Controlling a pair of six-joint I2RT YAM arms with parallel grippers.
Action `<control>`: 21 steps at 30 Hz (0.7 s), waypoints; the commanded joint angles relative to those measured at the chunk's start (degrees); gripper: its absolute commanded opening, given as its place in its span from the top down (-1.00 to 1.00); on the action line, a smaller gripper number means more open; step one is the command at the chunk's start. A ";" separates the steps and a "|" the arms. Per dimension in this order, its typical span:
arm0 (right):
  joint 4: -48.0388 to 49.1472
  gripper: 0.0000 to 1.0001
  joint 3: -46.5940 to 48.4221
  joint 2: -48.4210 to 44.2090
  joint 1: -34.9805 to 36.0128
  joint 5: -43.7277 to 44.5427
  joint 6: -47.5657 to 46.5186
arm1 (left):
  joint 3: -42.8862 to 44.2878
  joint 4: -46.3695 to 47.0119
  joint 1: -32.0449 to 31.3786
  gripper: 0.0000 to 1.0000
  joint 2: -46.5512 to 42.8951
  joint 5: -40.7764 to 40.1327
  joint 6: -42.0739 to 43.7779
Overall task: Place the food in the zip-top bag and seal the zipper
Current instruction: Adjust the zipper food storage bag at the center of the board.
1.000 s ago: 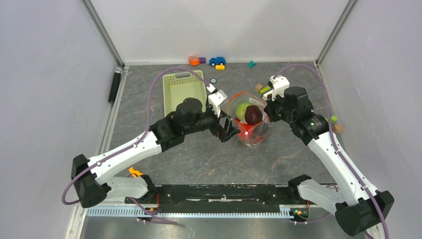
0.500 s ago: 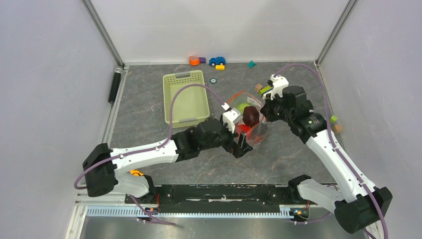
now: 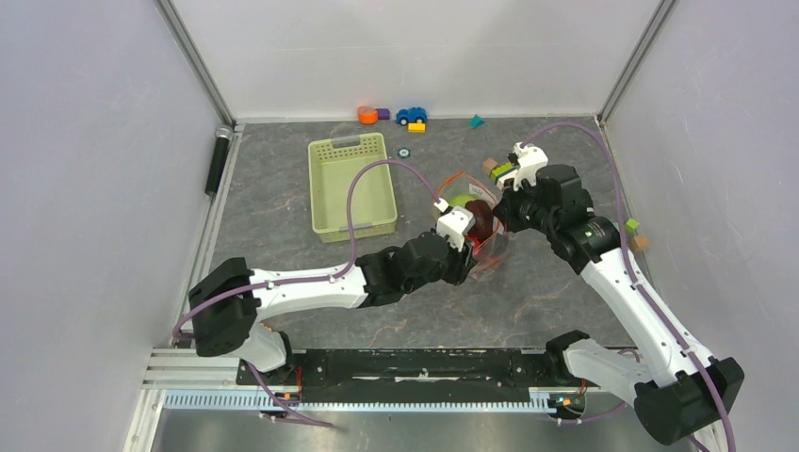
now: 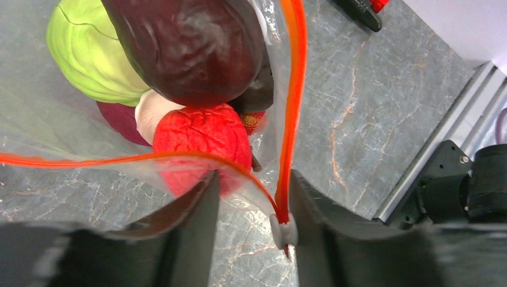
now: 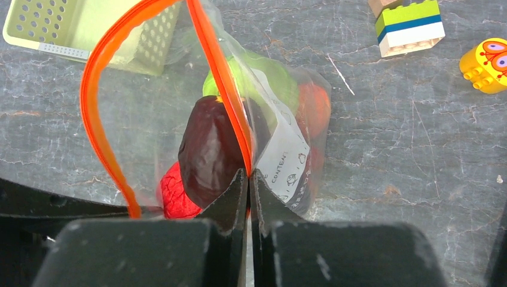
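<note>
The zip-top bag stands mid-table with its mouth held wide. Inside it lies the food: a green cabbage, a dark purple piece and a red fruit. My left gripper is at the bag's near corner. Its jaws stand apart around the zipper, and the white slider rests against the right-hand finger. My right gripper is shut on the orange strip at the bag's far side, next to the white label.
A pale green basket stands left of the bag. Toy blocks lie beside the right arm, and more toys line the back wall. A black cylinder lies at the left edge, and small blocks at the right wall.
My left arm has swung from the bag's left side round to its near corner, and its jaws have narrowed around the slider end. The right gripper has kept its hold in place.
</note>
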 commanded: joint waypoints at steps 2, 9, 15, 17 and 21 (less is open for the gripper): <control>0.30 0.82 0.66 -0.75 -0.25 -0.48 -1.27 | 2.50 5.46 -0.08 0.29 1.10 -4.16 4.74; 4.34 0.49 1.09 -3.31 -0.24 0.07 -4.06 | 3.10 3.93 0.30 0.96 -1.61 -8.17 16.72; 9.03 -0.42 1.84 -5.63 -0.25 1.40 -5.10 | 6.48 -2.21 3.82 0.96 -4.28 5.45 29.47; 9.35 -0.66 2.69 -5.64 -0.25 3.08 -5.11 | 8.23 -6.73 6.51 0.96 -5.60 15.54 33.24; 7.35 -0.75 5.88 -4.72 -0.24 2.27 -9.94 | 12.61 -15.95 12.38 0.96 -7.21 38.68 41.23</control>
